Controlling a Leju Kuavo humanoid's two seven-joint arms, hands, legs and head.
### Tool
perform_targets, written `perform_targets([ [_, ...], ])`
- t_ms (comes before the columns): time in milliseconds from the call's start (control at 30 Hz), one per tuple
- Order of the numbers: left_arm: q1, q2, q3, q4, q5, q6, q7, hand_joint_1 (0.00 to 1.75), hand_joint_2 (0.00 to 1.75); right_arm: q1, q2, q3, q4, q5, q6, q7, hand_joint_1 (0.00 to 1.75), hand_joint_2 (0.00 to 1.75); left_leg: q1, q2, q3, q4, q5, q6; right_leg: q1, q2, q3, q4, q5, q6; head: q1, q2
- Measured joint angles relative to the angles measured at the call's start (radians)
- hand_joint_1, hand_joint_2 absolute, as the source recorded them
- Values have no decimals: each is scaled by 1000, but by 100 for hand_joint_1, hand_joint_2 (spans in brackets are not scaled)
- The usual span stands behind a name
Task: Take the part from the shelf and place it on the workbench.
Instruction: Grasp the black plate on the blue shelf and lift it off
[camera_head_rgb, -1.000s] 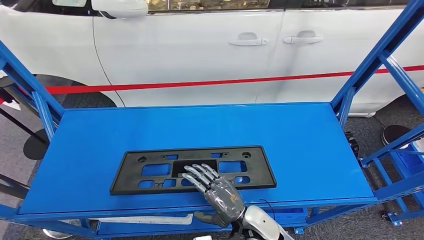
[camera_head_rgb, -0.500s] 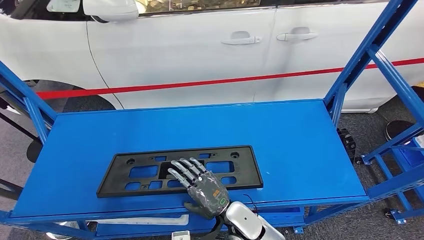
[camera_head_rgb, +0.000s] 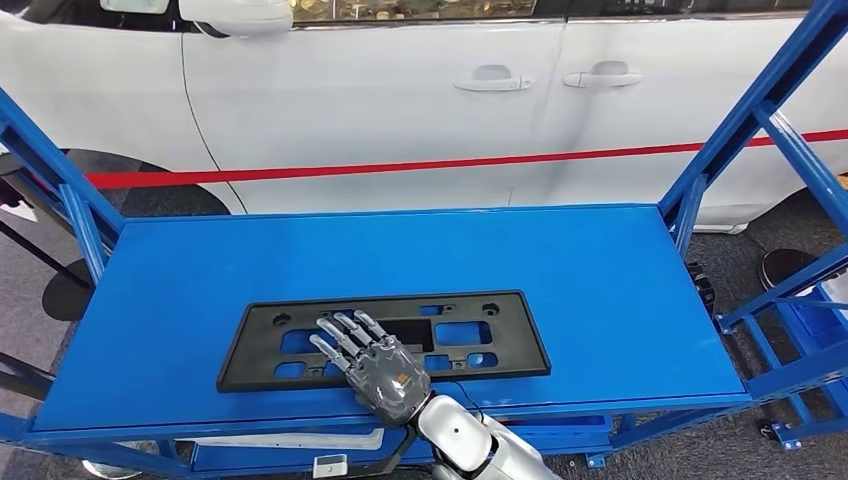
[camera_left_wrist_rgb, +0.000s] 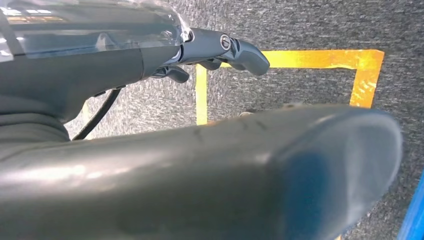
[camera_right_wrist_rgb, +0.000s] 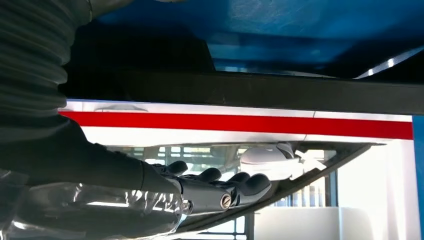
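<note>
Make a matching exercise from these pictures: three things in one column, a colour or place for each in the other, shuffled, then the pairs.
Things
1. black part
2. right hand
3. white car

Descriptions
A. behind the blue shelf, with a red belt strung in front of it
B. lying flat on the blue shelf
C. over the near edge of the part, fingers spread

Pairs: 1-B, 2-C, 3-A

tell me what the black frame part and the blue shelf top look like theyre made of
Black frame part: likely moulded plastic, matte black, judging by its thin flat shape with crisp cut-out windows and small holes and little glare.
Blue shelf top: probably painted sheet metal, smooth semi-gloss blue, with soft reflections and matching blue frame posts. The right hand rests over the part.
</note>
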Motion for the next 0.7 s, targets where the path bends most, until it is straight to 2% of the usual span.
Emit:
perform_targets([
  [33, 0, 0, 0, 0, -1, 0, 0, 0, 0, -8, 4, 2, 11, 7, -2, 9, 0, 175, -1, 0, 2, 0, 0, 0, 1, 0, 21, -45, 32, -4, 0, 0],
  [67, 0, 0, 0, 0, -2, 0, -1, 0, 0, -17, 8, 4, 23, 14, -3, 18, 0, 175, -1, -1, 4, 0, -1, -1, 2, 0, 55, -116, 71, -10, 0, 0],
  [100, -1, -1, 0, 0, -2, 0, -2, 0, 0, -26, 13, 6, 34, 20, -3, 27, 0, 175, -3, -2, 5, 0, -2, -3, 5, 0, 89, -187, 98, -17, 0, 0],
  [167, -1, -1, 0, 0, -2, 0, -4, 0, 0, -42, 19, 7, 54, 31, -3, 45, 0, 175, -5, -2, 3, 0, -2, -10, 11, 0, 126, -269, 120, -25, 0, 0],
  [200, -1, -1, 0, 0, -2, 0, -5, 0, 0, -49, 21, 8, 63, 36, -3, 54, 17, 175, -5, -2, 2, -1, -2, -16, 14, 0, 127, -277, 117, -27, -1, 0],
  [300, 0, 0, 0, 0, -3, 1, -7, 0, 0, -65, 29, 9, 88, 49, 3, 76, 136, 175, -4, -2, 0, 8, -12, -32, 8, -1, 133, -294, 127, -39, -1, 0],
  [333, 0, 1, 0, 0, -4, 1, -8, 0, 0, -69, 32, 9, 95, 53, 8, 83, 158, 175, -4, -2, -11, 35, -32, -36, 5, -2, 136, -301, 131, -44, -2, 0],
  [433, 0, 2, 0, 0, -5, 1, -7, 0, 0, -75, 38, 9, 115, 61, 23, 99, 159, 175, 0, -1, -96, 220, -125, -46, 3, -4, 136, -305, 134, -50, -5, 0],
  [467, 1, 2, 0, 0, -6, 1, -7, 0, 0, -76, 39, 9, 122, 63, 26, 104, 158, 175, 2, -1, -118, 267, -138, -50, 3, -5, 136, -304, 134, -50, -5, 0],
  [500, 2, 3, 0, 0, -6, 0, -7, 0, 0, -76, 39, 9, 128, 65, 29, 108, 157, 175, 4, -1, -124, 279, -131, -53, 3, -5, 135, -302, 133, -49, -5, 0],
  [533, 3, 4, 0, 0, -6, 0, -7, 0, 0, -76, 39, 9, 133, 66, 32, 111, 157, 175, 6, 0, -110, 247, -104, -56, 2, -4, 135, -300, 132, -48, -5, 0],
  [567, 2, 6, 0, 0, -7, 0, -7, 0, 0, -76, 39, 10, 137, 67, 34, 115, 157, 175, 9, 0, -80, 184, -66, -58, 1, -3, 136, -297, 129, -45, -5, 0],
  [633, 1, 8, 0, 0, -9, 0, -7, 0, 0, -79, 41, 10, 144, 68, 36, 117, 158, 175, 13, -1, -20, 57, -17, -56, 3, 0, 132, -285, 123, -35, -5, 0],
  [667, 0, 8, 0, 0, -10, 0, -7, 0, 0, -81, 41, 10, 147, 69, 36, 118, 158, 175, 13, -2, -6, 24, -9, -52, 5, 1, 128, -279, 120, -30, -5, 0],
  [700, 1, 8, 0, 0, -11, 0, -7, 0, 0, -83, 41, 9, 149, 69, 37, 118, 160, 175, 12, -3, -3, 13, -11, -45, 8, 2, 125, -276, 120, -25, -5, 0],
])
